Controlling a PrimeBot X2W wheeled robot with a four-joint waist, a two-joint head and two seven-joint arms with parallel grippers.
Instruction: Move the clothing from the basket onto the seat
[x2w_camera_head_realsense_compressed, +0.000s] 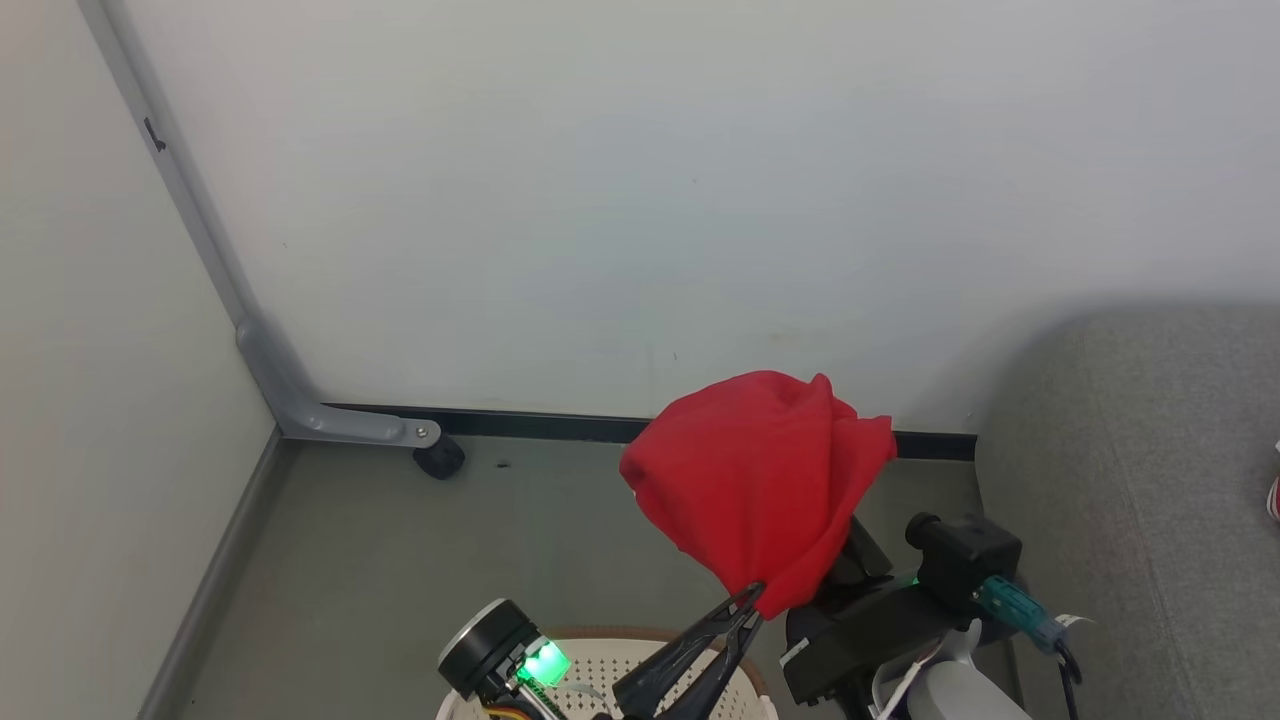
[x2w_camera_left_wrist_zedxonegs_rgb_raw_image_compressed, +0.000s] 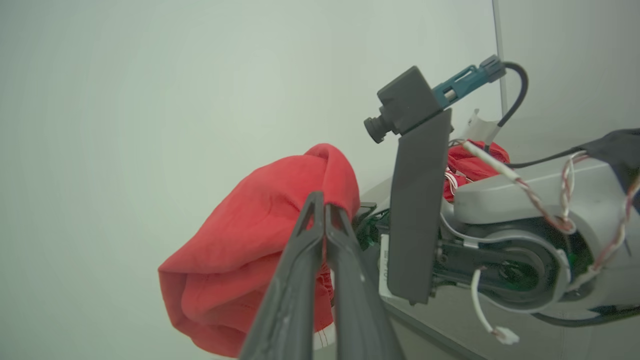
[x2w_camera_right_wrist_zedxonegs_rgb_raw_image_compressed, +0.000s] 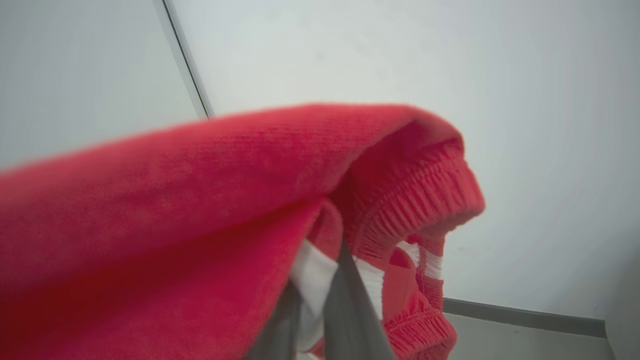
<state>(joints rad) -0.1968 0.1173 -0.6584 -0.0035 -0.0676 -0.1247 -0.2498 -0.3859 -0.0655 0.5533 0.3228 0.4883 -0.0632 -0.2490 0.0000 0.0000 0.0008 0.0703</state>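
Up in the air over the floor (x2w_camera_head_realsense_compressed: 400, 560), just beyond the basket (x2w_camera_head_realsense_compressed: 600, 634) and left of the grey sofa seat (x2w_camera_head_realsense_compressed: 1130, 480), is where the red garment (x2w_camera_head_realsense_compressed: 760, 480) hangs right now, so it's out of the basket but not on the cushion yet. Looks like the left gripper (x2w_camera_head_realsense_compressed: 752, 598) has its fingers pressed together on the cloth's bottom corner, since the fabric comes to a point right there. In the head view the right gripper (x2w_camera_right_wrist_zedxonegs_rgb_raw_image_compressed: 320, 295) is buried under the bunch, but its own wrist cam shows the fingers closed with a strip of white panel pinched between them. So both ends look held, imo. What matters: the seat is off to the robot's right of the bundle and the right arm is closer to it, so I'd guess the carry goes rightward, right arm leading.
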